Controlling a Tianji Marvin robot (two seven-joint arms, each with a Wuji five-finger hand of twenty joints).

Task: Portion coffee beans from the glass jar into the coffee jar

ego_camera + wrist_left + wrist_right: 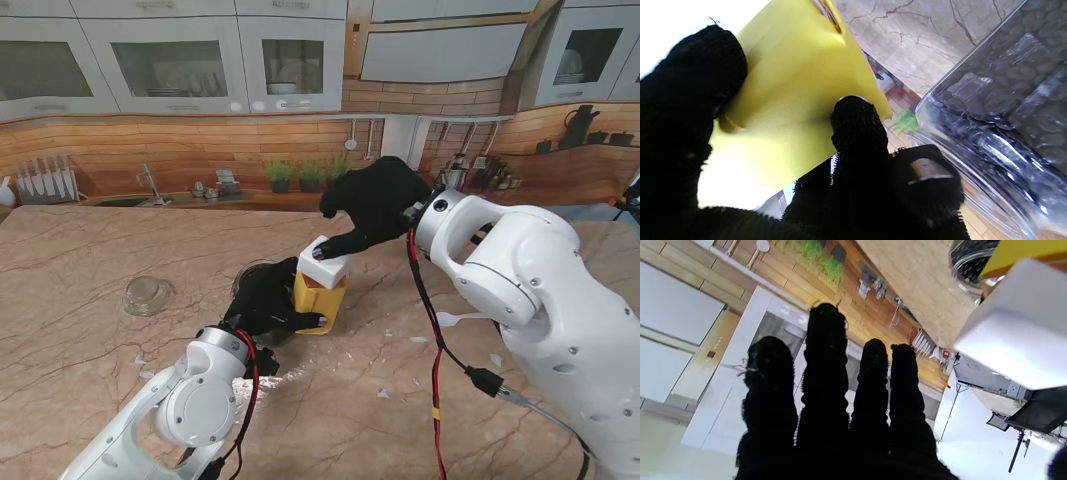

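Marble-patterned counter [90,330] runs wide under us, with kitchen cabinets printed across the backdrop behind it. Our left hand [268,300] is wrapped around the yellow coffee jar [318,298], fingers [857,130] pressed on its side wall, steadying it near the middle of the counter. Our right hand [375,205] sits at the jar's white lid [325,262]; the thumb seems to touch the lid's far corner while the other fingers [826,350] stand straight and apart, so we judge the lid is not gripped, only touched. The glass jar [1003,90], dark with coffee beans, stands just beside the coffee jar on our left hand's side, mostly hidden behind that hand in the stand view.

We judge the step in hand is getting the lid off. To do it well, we should keep the left hand firm and low on the yellow wall, curl the right fingers around the lid's edges, and lift straight up so the jar does not tip into the glass one.

For room: a glass lid [148,295] lies well apart to our left, and a white spoon [455,319] lies to the right under our right arm. Bare counter farther from us looks the safest spot to set the lid.
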